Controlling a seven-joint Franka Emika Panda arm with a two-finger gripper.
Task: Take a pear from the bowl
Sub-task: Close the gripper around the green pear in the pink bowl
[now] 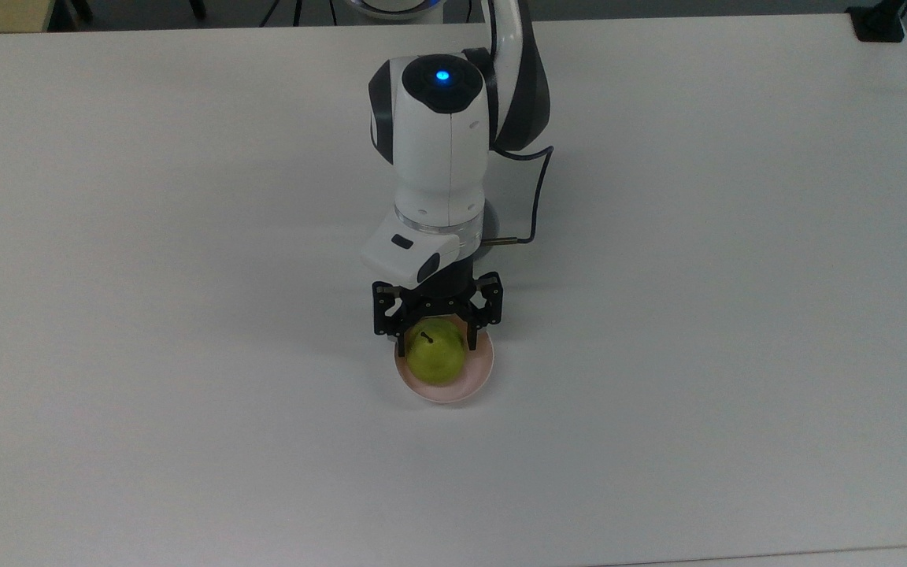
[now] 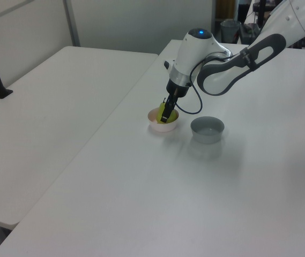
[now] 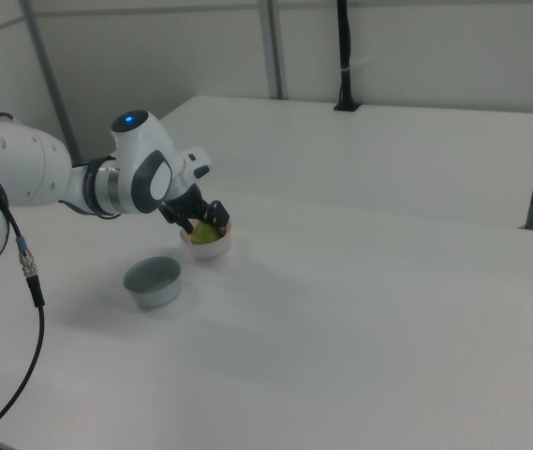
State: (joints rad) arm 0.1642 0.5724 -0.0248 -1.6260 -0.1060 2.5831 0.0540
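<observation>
I had even, diffuse light from overhead on the white bench (image 1: 186, 236), bright with no hard glare. Shadows stayed soft and faint beneath the arm (image 1: 438, 157) in the top view. The side views looked slightly hazy and grainy.
</observation>
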